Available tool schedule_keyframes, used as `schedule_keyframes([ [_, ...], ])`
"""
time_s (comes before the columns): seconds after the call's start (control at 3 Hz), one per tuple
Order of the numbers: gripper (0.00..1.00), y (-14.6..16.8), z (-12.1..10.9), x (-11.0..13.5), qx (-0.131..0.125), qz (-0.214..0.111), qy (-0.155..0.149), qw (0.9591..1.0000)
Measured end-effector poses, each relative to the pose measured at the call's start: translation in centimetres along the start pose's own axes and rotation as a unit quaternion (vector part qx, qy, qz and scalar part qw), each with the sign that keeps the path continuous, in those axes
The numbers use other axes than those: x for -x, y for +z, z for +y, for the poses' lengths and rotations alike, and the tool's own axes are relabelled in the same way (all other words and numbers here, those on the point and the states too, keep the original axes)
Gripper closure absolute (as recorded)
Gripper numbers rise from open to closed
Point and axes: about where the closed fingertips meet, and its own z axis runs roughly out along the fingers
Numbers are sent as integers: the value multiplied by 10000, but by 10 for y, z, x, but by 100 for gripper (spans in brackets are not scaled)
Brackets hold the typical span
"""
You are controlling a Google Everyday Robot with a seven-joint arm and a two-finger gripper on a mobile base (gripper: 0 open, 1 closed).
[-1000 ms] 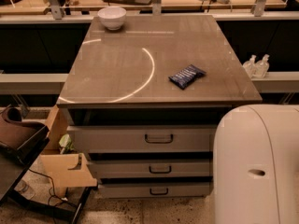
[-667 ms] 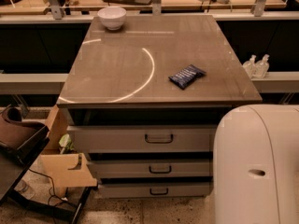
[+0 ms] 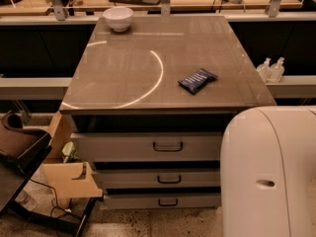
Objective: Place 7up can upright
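Glossy grey-brown tabletop (image 3: 207, 43) carrying two things.
A white bowl (image 3: 118, 18) is sitting upright at the far left corner, and a dark blue snack packet (image 3: 197, 80) is lying flat to the right of the middle, turned at an angle and well apart from the bowl. A bright curved streak of light (image 3: 157, 78) is reflecting off the top's left half, between the two. The top is resting over three drawers (image 3: 168, 146) with dark handles. The gripper is sitting outside the camera view.

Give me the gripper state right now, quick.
Gripper: out of view, but shut; whether it is holding something thin cannot be told. Only a white casing shows at lower right.
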Motion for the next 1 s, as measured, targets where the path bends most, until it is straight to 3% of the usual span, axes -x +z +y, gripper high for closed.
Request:
schedule_keyframes([
  [0.33, 100, -26, 29, 0, -128, -46, -78, 9999],
  [0.67, 100, -44, 46, -14, -462, 157, -8, 9988],
  [1.0, 100, -44, 46, -14, -463, 156, -11, 9988],
])
